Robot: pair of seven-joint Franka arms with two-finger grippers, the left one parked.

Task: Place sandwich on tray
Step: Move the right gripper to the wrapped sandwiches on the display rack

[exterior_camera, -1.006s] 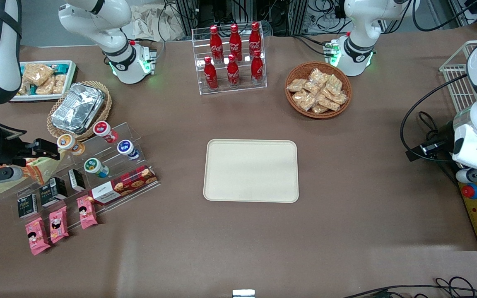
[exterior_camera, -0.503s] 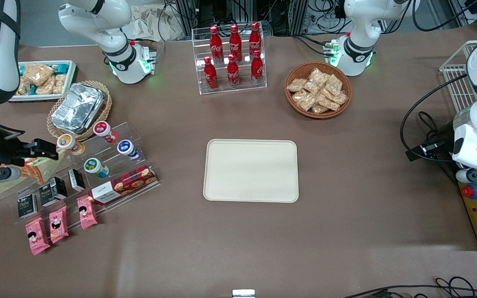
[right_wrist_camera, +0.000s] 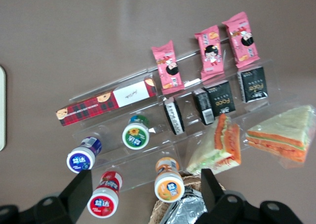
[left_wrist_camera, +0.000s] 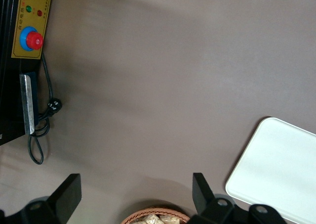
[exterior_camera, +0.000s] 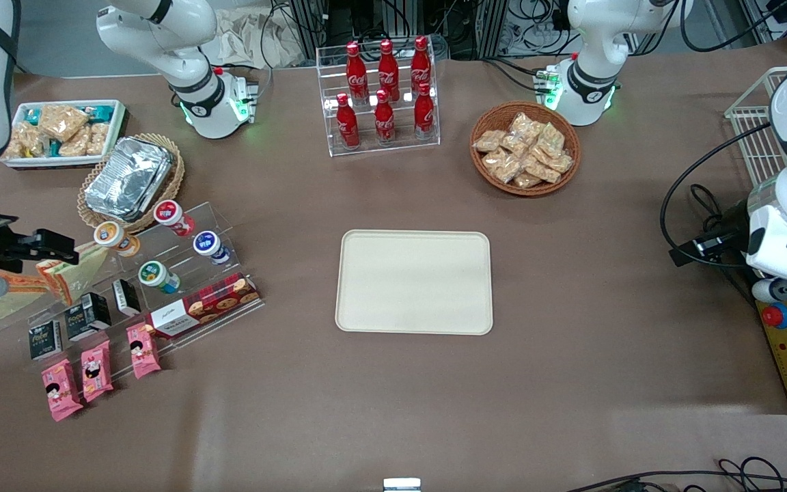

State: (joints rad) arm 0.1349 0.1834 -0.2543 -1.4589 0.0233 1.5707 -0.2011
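Two sandwiches (right_wrist_camera: 223, 146), four cups (right_wrist_camera: 135, 135), three pink packets (right_wrist_camera: 168, 67), perhaps six bottles (exterior_camera: 384, 89).

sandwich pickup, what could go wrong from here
1. The sandwich lies right beside a second wrapped wedge; the open claw, hovering above the clear stand, could close on the wrong one or catch both.
2. The sandwich sits close to the orange-lidded cup and the black boxes, so a descending finger might knock them over.
3. The tray is well away toward the table's middle; a loose grip on the plastic wrap could slip on the way.
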